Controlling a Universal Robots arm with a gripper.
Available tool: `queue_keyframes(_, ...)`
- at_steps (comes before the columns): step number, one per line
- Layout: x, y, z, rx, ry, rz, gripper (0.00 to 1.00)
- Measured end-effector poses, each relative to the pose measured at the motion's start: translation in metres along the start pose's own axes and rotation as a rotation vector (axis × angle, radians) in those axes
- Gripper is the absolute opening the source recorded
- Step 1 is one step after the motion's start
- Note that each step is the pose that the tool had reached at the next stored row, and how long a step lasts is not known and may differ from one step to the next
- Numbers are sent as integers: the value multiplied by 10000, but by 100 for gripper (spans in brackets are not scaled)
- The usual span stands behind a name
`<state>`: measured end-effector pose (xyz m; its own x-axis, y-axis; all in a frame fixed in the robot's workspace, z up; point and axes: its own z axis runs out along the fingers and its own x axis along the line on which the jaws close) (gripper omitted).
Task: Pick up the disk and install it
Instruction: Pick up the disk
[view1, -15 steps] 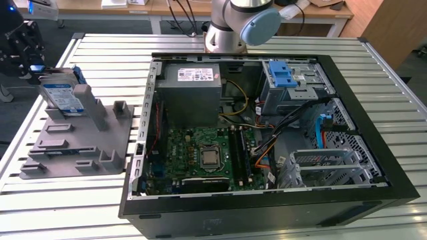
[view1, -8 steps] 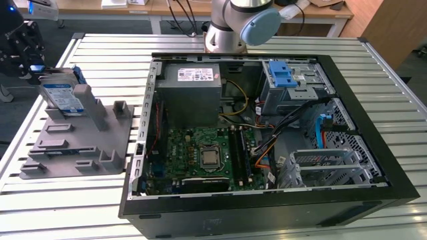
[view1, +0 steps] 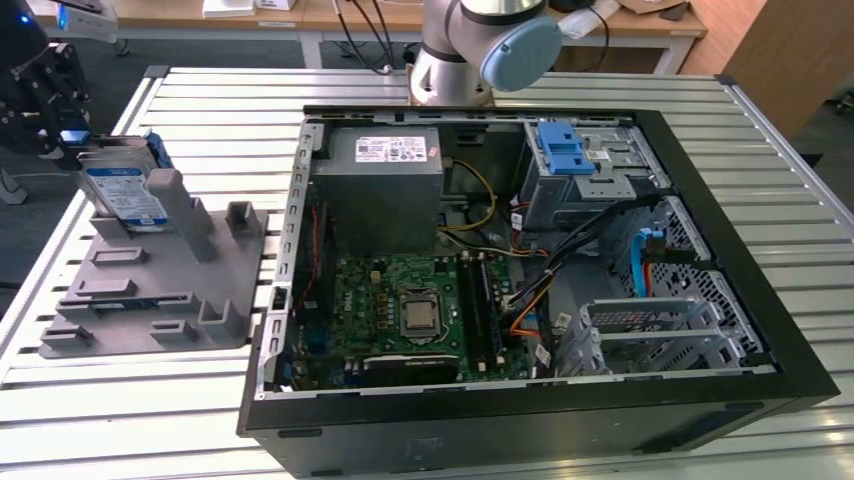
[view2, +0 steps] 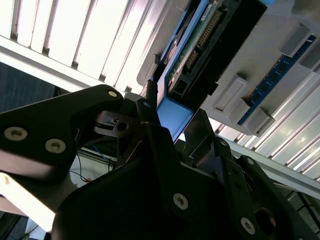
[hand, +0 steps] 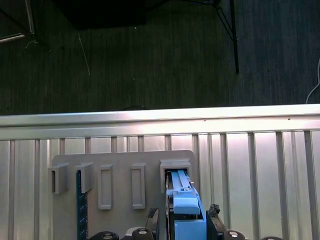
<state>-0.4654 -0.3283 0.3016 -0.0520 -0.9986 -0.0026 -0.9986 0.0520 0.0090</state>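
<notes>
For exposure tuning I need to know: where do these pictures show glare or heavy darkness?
Second wrist view: glare washes out the slatted table, and the gripper is almost black. First wrist view: the table's rim shines brightly, the floor beyond is dark. Exterior view: even light, no glare on the disk.

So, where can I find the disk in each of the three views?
Exterior view: the disk stands upright in the grey holder, at the exterior view's left.
Second wrist view: the disk is seen edge-on, just beyond the gripper.
First wrist view: the disk sits in a holder slot, between the open gripper's fingertips.
Shared landmark: the grey holder carrying the disk.
</notes>
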Motion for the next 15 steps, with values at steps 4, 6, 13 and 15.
queue_keyframes(4, 0, 0, 15, 8, -2, 0, 49)
queue_keyframes(6, 1, 1, 35, 10, -1, -1, 49)
queue_keyframes(13, 5, 10, 80, 9, 0, -1, 49)
queue_keyframes(15, 5, 10, 83, 10, 0, -1, 47)
